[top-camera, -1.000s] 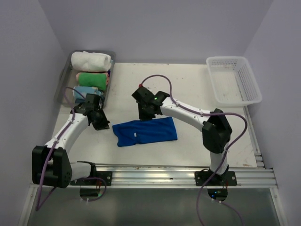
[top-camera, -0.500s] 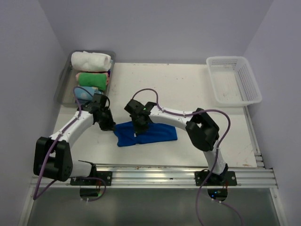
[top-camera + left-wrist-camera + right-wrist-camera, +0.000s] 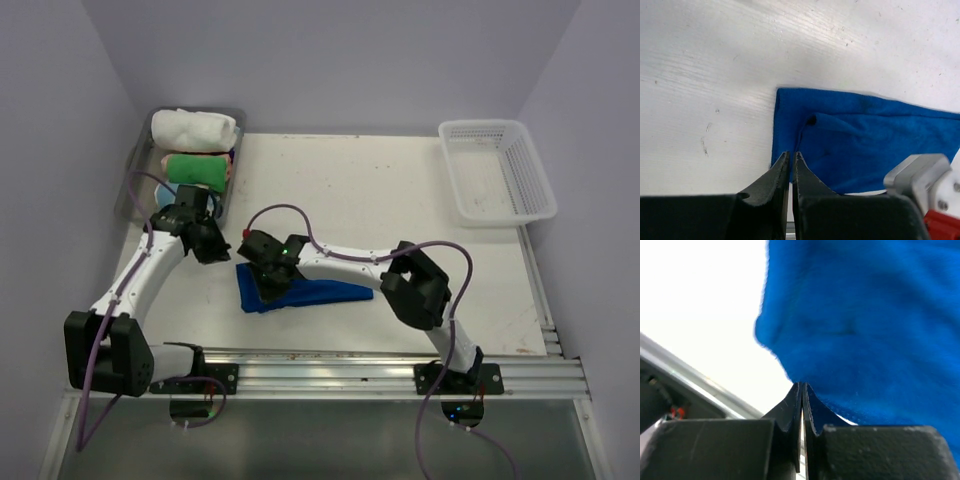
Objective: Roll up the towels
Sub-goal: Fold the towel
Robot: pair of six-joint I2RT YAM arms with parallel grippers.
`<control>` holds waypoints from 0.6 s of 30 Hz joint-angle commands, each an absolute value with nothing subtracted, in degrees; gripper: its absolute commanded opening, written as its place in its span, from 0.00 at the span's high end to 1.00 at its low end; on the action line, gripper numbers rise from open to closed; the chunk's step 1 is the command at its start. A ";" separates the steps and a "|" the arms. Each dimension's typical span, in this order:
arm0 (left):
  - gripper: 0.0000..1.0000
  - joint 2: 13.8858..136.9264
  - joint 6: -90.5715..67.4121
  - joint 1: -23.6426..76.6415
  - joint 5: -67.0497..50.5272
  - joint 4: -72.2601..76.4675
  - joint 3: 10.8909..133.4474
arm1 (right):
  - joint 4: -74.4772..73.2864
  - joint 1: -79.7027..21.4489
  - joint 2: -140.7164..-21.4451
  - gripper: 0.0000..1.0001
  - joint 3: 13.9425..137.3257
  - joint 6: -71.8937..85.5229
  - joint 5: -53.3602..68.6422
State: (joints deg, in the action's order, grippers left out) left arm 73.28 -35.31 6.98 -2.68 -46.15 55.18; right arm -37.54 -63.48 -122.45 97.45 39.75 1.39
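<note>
The blue towel lies on the bench, near its front. The right claw pinches its left end; the left claw hovers beside, jaws together, empty. I'd turn that end over tightly, edges square.

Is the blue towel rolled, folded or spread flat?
Folded, not rolled: the blue towel lies flat on the table, one layer doubled over another in the left wrist view.

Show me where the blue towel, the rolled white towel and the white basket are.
blue towel (image 3: 315,295): top view, on its flat part near the front edge.
rolled white towel (image 3: 193,130): top view, on the middle of the roll.
white basket (image 3: 483,124): top view, on its far rim.
</note>
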 commanded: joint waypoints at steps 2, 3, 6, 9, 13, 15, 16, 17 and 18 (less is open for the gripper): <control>0.91 72.60 -34.63 6.24 -3.33 -46.94 55.90 | -30.85 -64.42 -116.38 0.98 94.14 36.83 2.48; 0.91 72.86 -34.54 6.24 -4.38 -45.89 54.94 | -31.28 -64.34 -114.19 0.97 93.43 36.48 0.55; 0.90 73.74 -33.84 6.42 -9.83 -41.77 52.31 | -33.57 -61.27 -109.54 0.96 89.05 36.73 -4.38; 0.88 75.14 -34.89 9.92 -10.37 -39.12 52.21 | -33.13 -55.38 -105.83 0.96 81.14 37.00 -5.79; 0.86 80.40 -36.47 17.39 -8.44 -37.88 53.35 | -34.80 -48.88 -101.17 0.95 74.10 35.33 -7.91; 0.87 81.82 -36.83 17.58 -7.65 -36.40 52.56 | -35.07 -47.12 -100.81 0.94 72.60 34.37 -8.26; 0.87 82.52 -36.83 17.58 -6.69 -36.30 52.56 | -35.24 -45.80 -100.90 0.95 71.99 34.19 -8.44; 0.87 83.57 -36.83 17.58 -6.42 -36.30 52.65 | -36.29 -45.36 -101.07 0.95 71.98 33.41 -8.35; 0.87 83.93 -36.74 17.58 -6.24 -35.86 52.91 | -36.56 -45.00 -101.07 0.95 72.16 33.22 -8.52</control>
State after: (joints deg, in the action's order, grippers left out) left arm 82.89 -35.99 17.82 -7.73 -39.46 52.58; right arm -34.35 -44.58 -102.69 72.71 35.57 -6.92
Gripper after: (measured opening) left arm 0.132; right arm 0.054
